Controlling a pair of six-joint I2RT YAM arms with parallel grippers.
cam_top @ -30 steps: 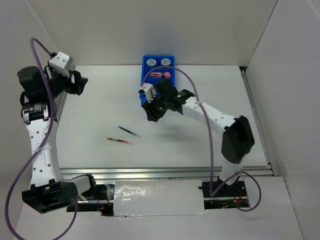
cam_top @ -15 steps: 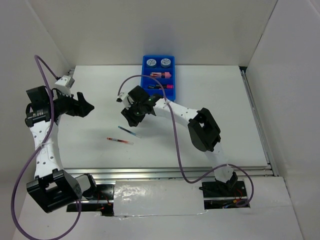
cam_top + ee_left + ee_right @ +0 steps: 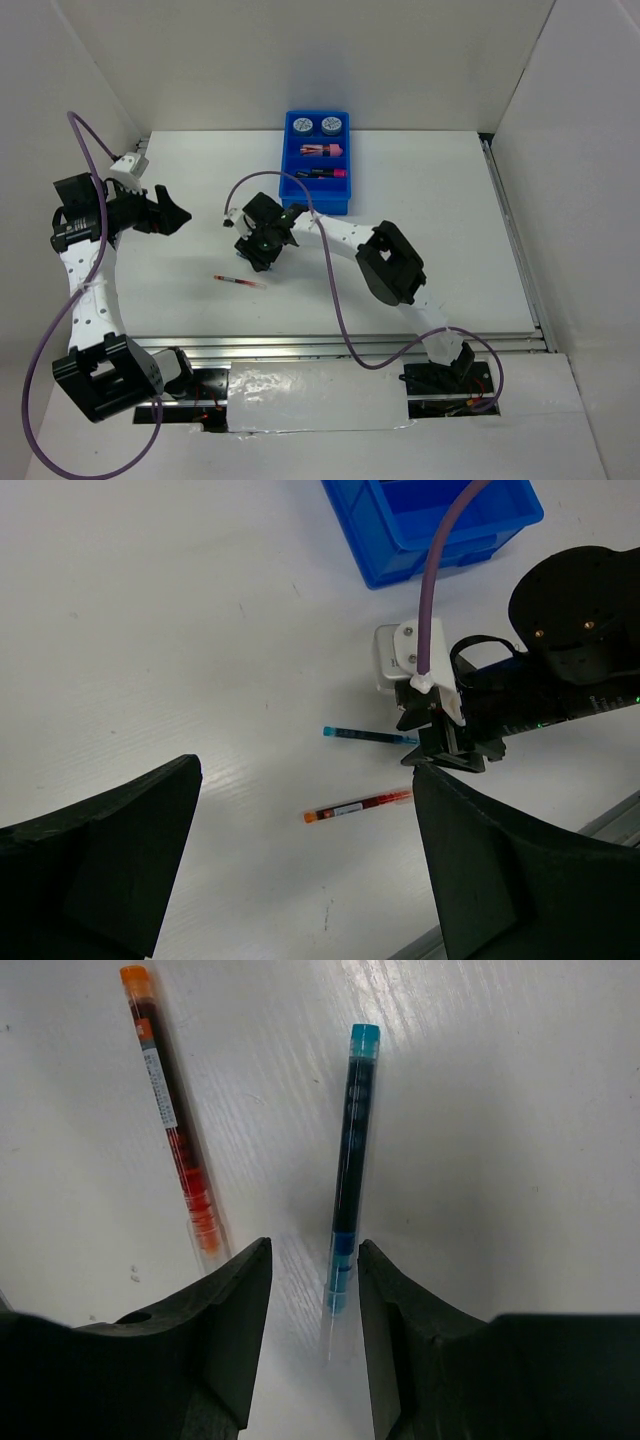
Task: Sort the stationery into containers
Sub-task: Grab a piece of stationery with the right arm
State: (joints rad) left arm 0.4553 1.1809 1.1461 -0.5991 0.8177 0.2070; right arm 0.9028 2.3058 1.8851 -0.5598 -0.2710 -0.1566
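"What's the right gripper (image 3: 312,1265) up to?"

"It's down low over the table (image 3: 450,220), near the middle, a bit toward the left edge. Its two fingers (image 3: 225,1340) are apart, one on each side of the blue pen (image 3: 348,1160). They aren't squeezing it. I can see white table in the gaps."

"Is the whole pen in there?"

"No, just one end. The rest sticks out past the fingers."

"And the red pen (image 3: 170,1110)?"

"It's lying just beside the blue one, closer to the near edge. They don't touch."

"What about the left gripper (image 3: 300,880)?"

"It's wide open with nothing in it, up in the air by the left edge."

"Where's the blue tray (image 3: 287,160)?"

"At the far edge, in the middle. The rolls (image 3: 306,125), the pink cylinder (image 3: 325,150) and the highlighters (image 3: 322,173) sit inside it. The part nearest us looks empty."

"So what step is this?"

"Picking up the blue pen, I think. Next the fingers must pinch it, lift, and carry it to the tray. It's thin and held by its end, so it might tip."
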